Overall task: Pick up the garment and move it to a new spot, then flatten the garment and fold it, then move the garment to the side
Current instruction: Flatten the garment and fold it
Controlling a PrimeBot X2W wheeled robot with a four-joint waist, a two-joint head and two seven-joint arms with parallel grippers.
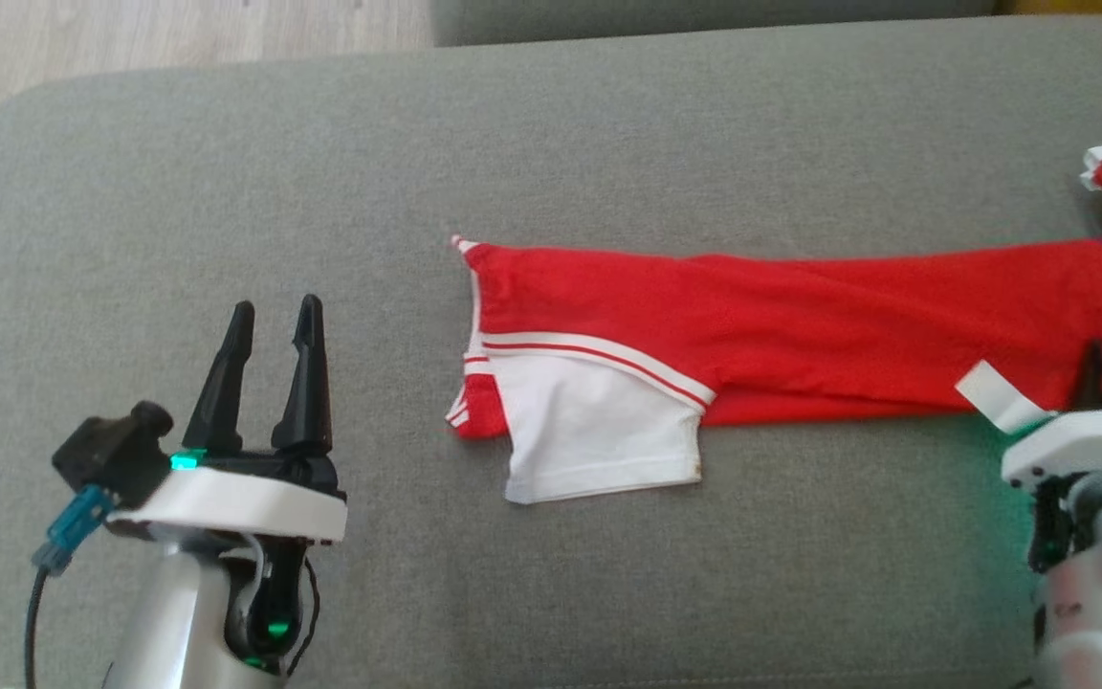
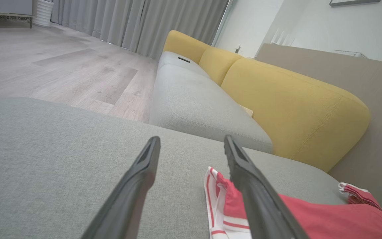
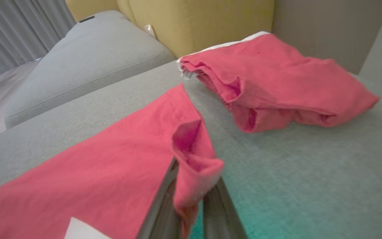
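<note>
The left gripper [image 1: 276, 304] sits at the lower left of the head view, its 2 long dark fingers [image 1: 307, 373] spread apart and pointing up the frame with nothing between them. The left wrist view shows the same wide gap [image 2: 191, 139]. Beneath it are a white wrist plate [image 1: 235, 502] and a silver left forearm [image 1: 178, 612]. At the lower right edge, the right gripper [image 1: 1094, 368] is closed, its jaws nearly together, pinching a folded corner of the red cloth garment [image 3: 111, 159].

Red-and-white garment [image 1: 800, 330], folded long, lying flat
</note>
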